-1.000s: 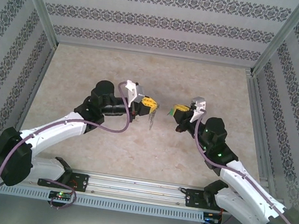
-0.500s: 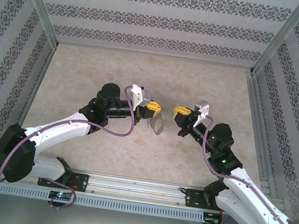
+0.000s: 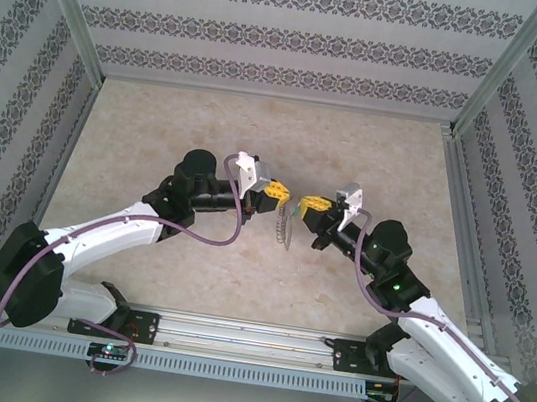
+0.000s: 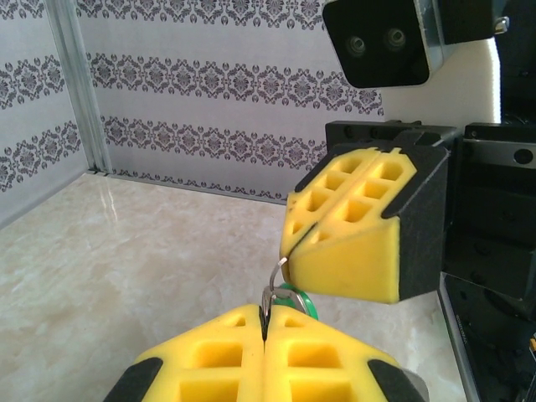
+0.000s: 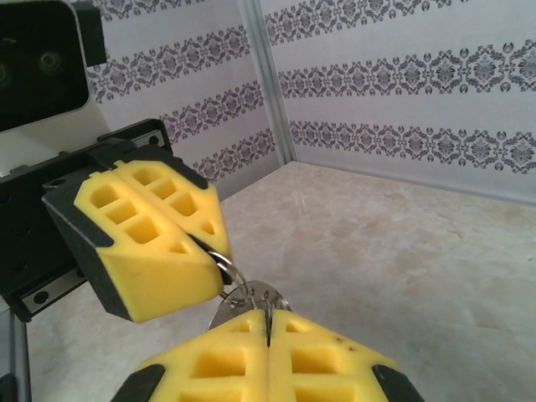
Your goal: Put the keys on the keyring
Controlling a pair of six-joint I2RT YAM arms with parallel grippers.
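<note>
- Top external view, starting at 6 o'clock by the bases: both arms reach up the table (image 3: 259,129) and bend inward, so their tips meet almost nose to nose at mid-table.
- The left gripper (image 3: 281,199) sits at 9 o'clock of the right gripper (image 3: 302,206). Whether the two tips touch cannot be told.
- The left gripper's jaws are pressed fully together on the keyring (image 3: 283,228). The keyring dangles from the tip toward 6 o'clock, tilted, with its row of small grey bits along one side.
- The right gripper's jaws are likewise squeezed tight on the keys (image 5: 255,295). In the right wrist view a sliver of silver metal stands up out of the seam.
- In the left wrist view that arm's own yellow pads (image 4: 209,360) lie at 6 o'clock with a thin metal edge caught between them. The green tag (image 4: 300,301) is just behind it, toward 1 o'clock.
- Beyond the tag, at 2 o'clock, the right gripper's closed pads hang over it, and a small wire loop curls out of their seam down toward the tag.
- In the right wrist view the left gripper's block sits at 10 o'clock, with a wire loop at its lower corner close to the silver sliver.
- Farthest back, at 12 o'clock, stands the patterned wall (image 3: 293,38).
</note>
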